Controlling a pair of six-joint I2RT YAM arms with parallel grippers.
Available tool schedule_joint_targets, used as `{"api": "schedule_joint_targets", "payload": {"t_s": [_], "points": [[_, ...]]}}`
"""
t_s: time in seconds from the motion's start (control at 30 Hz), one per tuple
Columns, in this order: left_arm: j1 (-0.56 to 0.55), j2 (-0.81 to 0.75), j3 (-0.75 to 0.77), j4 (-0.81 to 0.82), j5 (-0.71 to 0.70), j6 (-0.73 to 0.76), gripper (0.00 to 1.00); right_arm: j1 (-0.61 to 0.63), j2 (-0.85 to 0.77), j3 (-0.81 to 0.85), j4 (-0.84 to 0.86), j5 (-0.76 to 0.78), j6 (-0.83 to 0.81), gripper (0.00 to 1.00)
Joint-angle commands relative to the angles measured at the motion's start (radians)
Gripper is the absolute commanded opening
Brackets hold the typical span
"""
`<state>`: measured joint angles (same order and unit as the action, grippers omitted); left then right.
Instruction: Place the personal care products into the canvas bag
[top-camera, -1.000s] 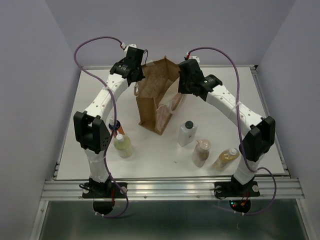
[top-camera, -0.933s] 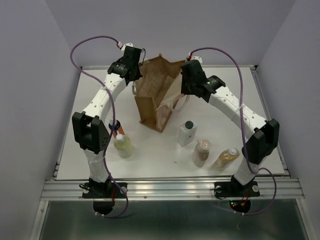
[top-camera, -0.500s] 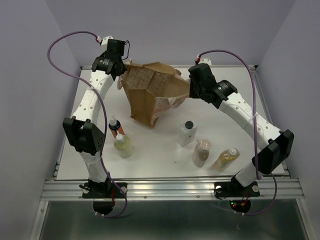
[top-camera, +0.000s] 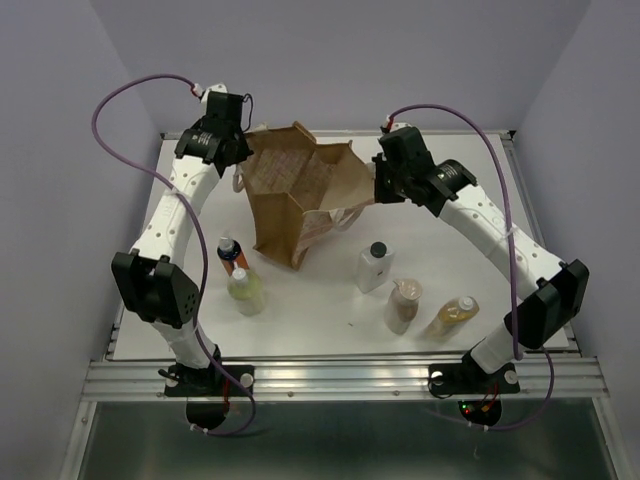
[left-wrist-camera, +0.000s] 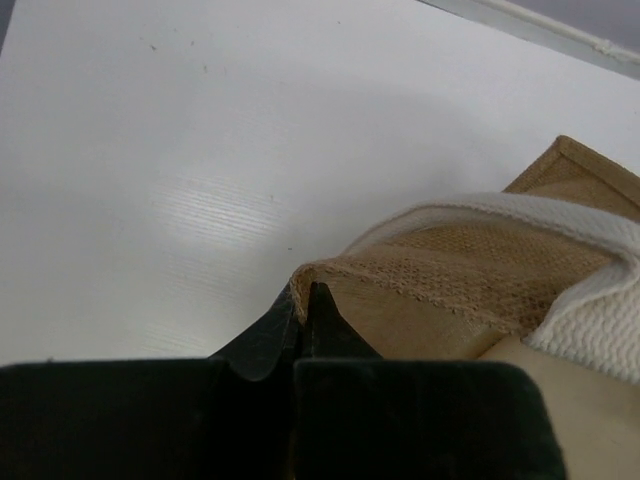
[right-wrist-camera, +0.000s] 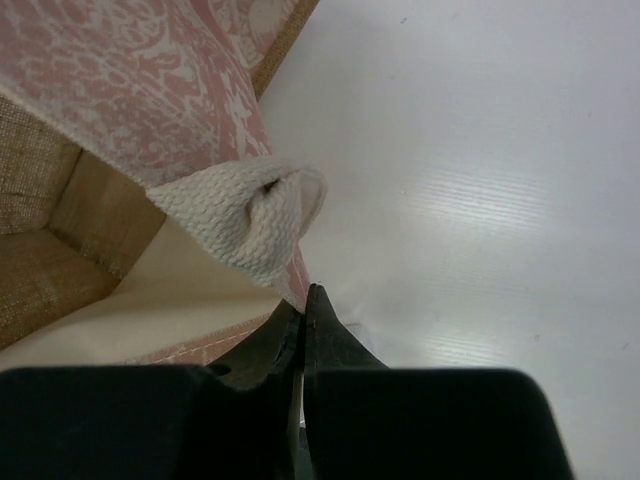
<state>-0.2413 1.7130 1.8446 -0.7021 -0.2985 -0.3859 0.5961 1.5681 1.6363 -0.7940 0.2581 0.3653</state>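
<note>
Canvas bag (top-camera: 295, 195) stands upright on the table (top-camera: 470, 190), at about 11 o'clock from table centre, with its mouth stretched wide between the two arms. Left gripper (top-camera: 240, 162) is at the bag's 10 o'clock rim corner. In the left wrist view its fingertips (left-wrist-camera: 322, 312) are pinched together on the woven tan edge, and a cream strap handle (left-wrist-camera: 590, 250) runs off to 3 o'clock. Right gripper (top-camera: 378, 188) is at the bag's 3 o'clock rim. In the right wrist view it is clamped on the hem of the pink patterned panel (right-wrist-camera: 150, 80), just under the other cream strap (right-wrist-camera: 245, 215). Both pincers are therefore closed on the canvas bag, one on each side of the opening. All five products are on the table, outside the bag. The orange bottle (top-camera: 230, 253) and the yellow-green bottle (top-camera: 246, 290) stand close together at the bag's 7–8 o'clock, near the left arm. The white square bottle (top-camera: 374, 266) stands at the bag's 4 o'clock. The brown-tan bottle (top-camera: 403, 306) is further out along the same line. The amber bottle (top-camera: 452, 315) is tilted or lying down just beside the brown-tan one, on its 3 o'clock side. Bag interior is visible from above and I can't make out any contents.
</note>
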Motion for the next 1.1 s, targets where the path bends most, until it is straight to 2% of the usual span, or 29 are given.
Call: {"api": "schedule_joint_targets", "payload": {"t_s": [0.0, 0.1, 0.13, 0.23, 0.27, 0.33, 0.43, 0.47, 0.5, 0.57, 0.6, 0.67, 0.73, 0.77, 0.93, 1.07], "points": [[-0.035, -0.064, -0.096, 0.113, 0.027, 0.048, 0.0, -0.009, 0.03, 0.033, -0.021, -0.023, -0.034, 0.01], [-0.05, -0.059, -0.142, 0.122, 0.051, 0.027, 0.02, -0.009, 0.049, 0.034, -0.001, -0.013, -0.028, 0.01], [-0.053, -0.056, -0.162, 0.133, 0.082, 0.025, 0.1, -0.009, 0.053, 0.036, 0.01, -0.008, -0.028, 0.14], [-0.067, -0.043, -0.16, 0.142, 0.11, 0.016, 0.28, -0.009, 0.084, 0.06, 0.018, -0.008, -0.04, 0.29], [-0.073, -0.035, -0.156, 0.145, 0.113, 0.019, 0.37, -0.009, 0.093, 0.068, 0.019, -0.01, -0.042, 0.35], [-0.085, -0.03, -0.145, 0.15, 0.119, 0.027, 0.39, -0.009, 0.116, 0.086, 0.019, -0.026, -0.042, 0.36], [-0.11, -0.03, -0.131, 0.153, 0.124, 0.044, 0.46, -0.009, 0.122, 0.102, 0.021, -0.042, -0.043, 0.56], [-0.118, -0.03, -0.121, 0.145, 0.121, 0.048, 0.49, -0.009, 0.119, 0.112, 0.021, -0.043, -0.048, 0.67], [-0.119, -0.033, -0.117, 0.144, 0.121, 0.051, 0.55, -0.009, 0.115, 0.118, 0.019, -0.049, -0.051, 0.75], [-0.122, -0.049, -0.114, 0.144, 0.116, 0.053, 0.68, -0.009, 0.095, 0.131, 0.021, -0.075, -0.071, 0.95], [-0.122, -0.055, -0.113, 0.145, 0.114, 0.053, 0.71, -0.009, 0.086, 0.132, 0.021, -0.091, -0.08, 1.0], [-0.122, -0.075, -0.11, 0.147, 0.113, 0.056, 0.8, -0.009, 0.063, 0.129, 0.025, -0.129, -0.097, 1.0], [-0.124, -0.088, -0.113, 0.151, 0.113, 0.059, 0.85, -0.009, 0.02, 0.106, 0.032, -0.14, -0.092, 1.0], [-0.124, -0.102, -0.117, 0.157, 0.113, 0.058, 0.96, -0.009, -0.014, 0.083, 0.032, -0.138, -0.091, 1.0], [-0.124, -0.144, -0.16, 0.177, 0.105, 0.058, 0.99, -0.009, -0.144, 0.002, -0.019, -0.071, -0.051, 1.0], [-0.125, -0.174, -0.199, 0.191, 0.105, 0.053, 0.99, -0.009, -0.244, -0.038, -0.187, 0.027, 0.033, 1.0]]}}
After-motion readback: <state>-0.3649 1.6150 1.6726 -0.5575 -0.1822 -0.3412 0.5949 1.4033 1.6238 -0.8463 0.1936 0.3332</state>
